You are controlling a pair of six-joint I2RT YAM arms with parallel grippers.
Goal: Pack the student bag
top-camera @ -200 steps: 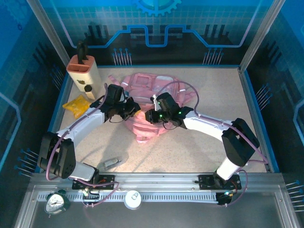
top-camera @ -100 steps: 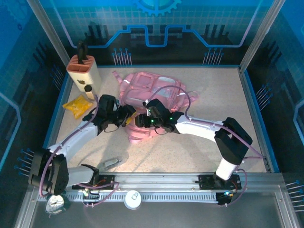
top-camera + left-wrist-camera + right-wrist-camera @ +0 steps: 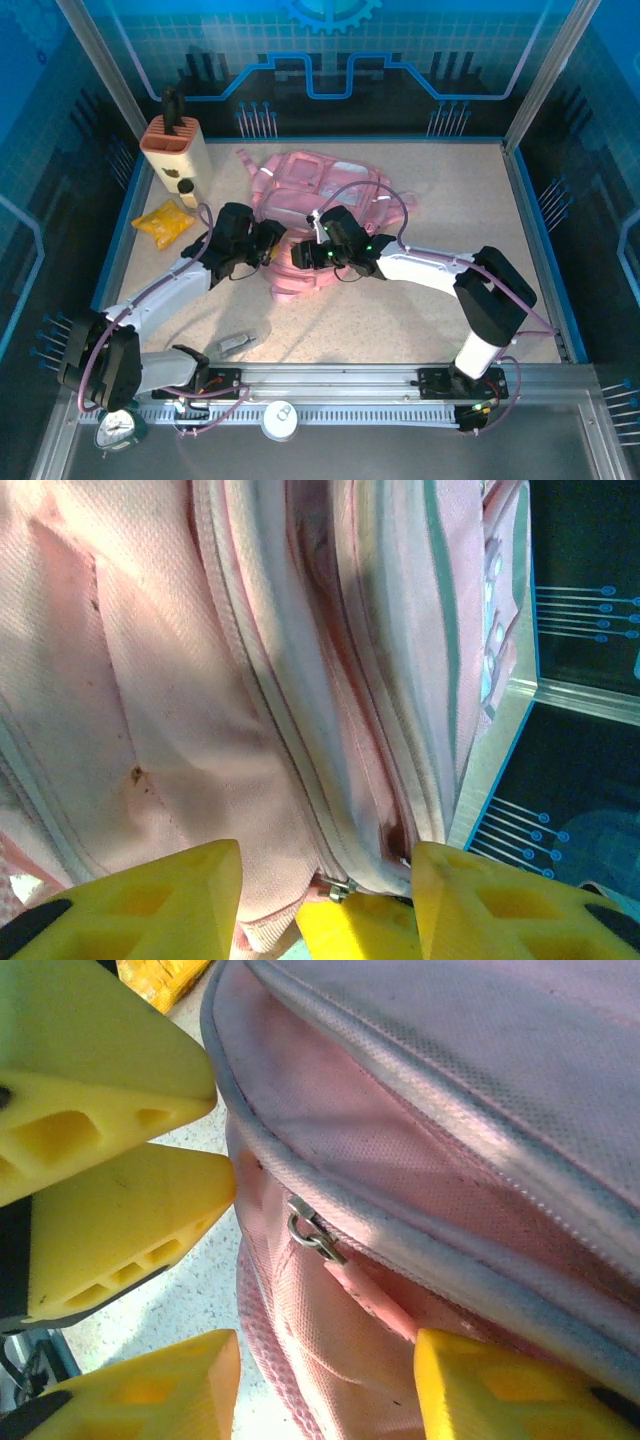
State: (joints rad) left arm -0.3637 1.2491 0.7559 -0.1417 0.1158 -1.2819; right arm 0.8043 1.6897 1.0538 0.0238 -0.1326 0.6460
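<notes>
**Position.** The student bag (image 3: 322, 190) lies flat on the counter (image 3: 420, 320), roughly central, with one end toward the back wall and the other toward the arms. Both tools are at the near-left end. The left tool (image 3: 270, 243) and the right tool (image 3: 302, 254) face each other, just beside one another.

**Tool state.**
- Left tool (image 3: 325, 875): jaws apart. Bag fabric and a zip line lie across the gap, and nothing is visibly pinched.
- Right tool (image 3: 325, 1365): jaws likewise apart and empty. The metal zip pull (image 3: 312, 1232) hangs just ahead of the gap.
- In the right wrist view, the left tool's fingers (image 3: 110, 1230) rest against the bag's edge seam.

**Handling properties (judged, not measured).**
- The bag is soft woven cloth, creased and sagging.
- Expect it to be light, to fold under any push, and to slide on the counter rather than resist.
- It is not fragile.
- The weave should give good friction.
- The piped seam and the zip tape are probably the firmest parts.

**Where to take hold.**
- Pinch the piped seam beside the zip with one tool to anchor the bag.
- Take the zip pull (small, loose, likely to swing aside) with the other tool, closing squarely across it.
- Avoid the broad panels. They would likely bunch up and give no purchase for opening the compartment.
</notes>
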